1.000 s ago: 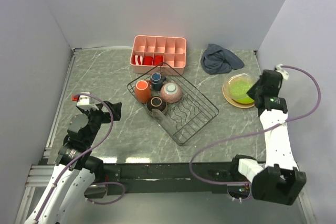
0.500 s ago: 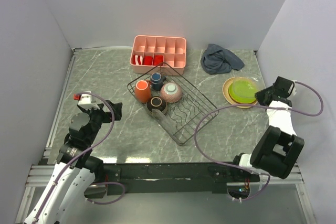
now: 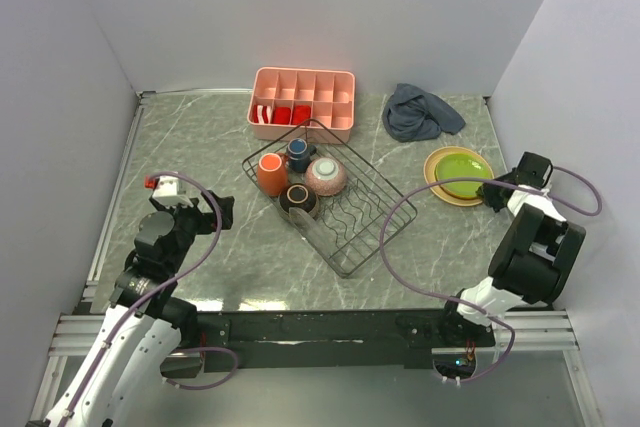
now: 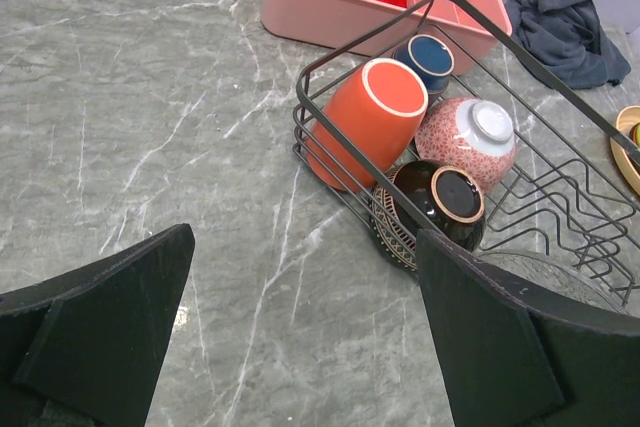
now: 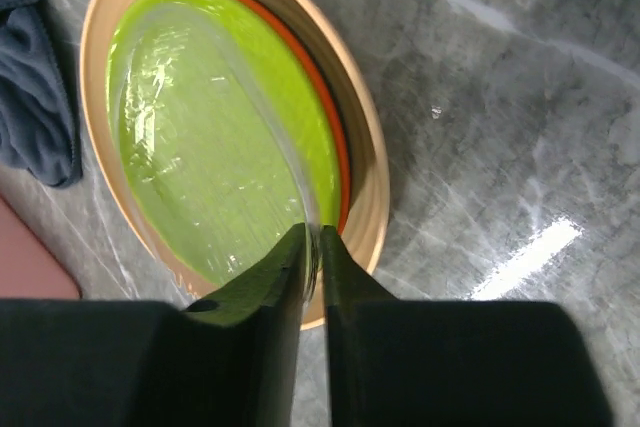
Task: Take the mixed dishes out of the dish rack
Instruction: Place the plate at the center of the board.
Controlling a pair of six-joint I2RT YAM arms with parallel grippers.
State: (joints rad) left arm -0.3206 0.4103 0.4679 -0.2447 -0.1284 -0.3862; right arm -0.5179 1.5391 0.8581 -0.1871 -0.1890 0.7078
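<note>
Orange mug (image 4: 365,122), blue cup (image 4: 425,59), speckled bowl (image 4: 465,142), brown bowl (image 4: 430,207) tipped in black wire rack (image 3: 355,219); plates (image 3: 460,169) stacked apart

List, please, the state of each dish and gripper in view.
Left gripper: open, empty.
Right gripper: shut on clear plate rim.
Orange mug: lying sideways in dish rack.
Dark-blue cup: tilted in rack.
Speckled bowl: inverted in rack.
Dark-brown bowl: inverted, tilted.
Lime green plate: atop orange-red plate, tan plate.

Bare table (image 3: 200,147) left of the rack (image 3: 372,225).
Mug (image 4: 365,122), cup (image 4: 425,59), pink bowl (image 4: 468,140), brown bowl (image 4: 432,205) fill its far-left end; wire sides ring them; tray (image 3: 304,102) just behind.
</note>
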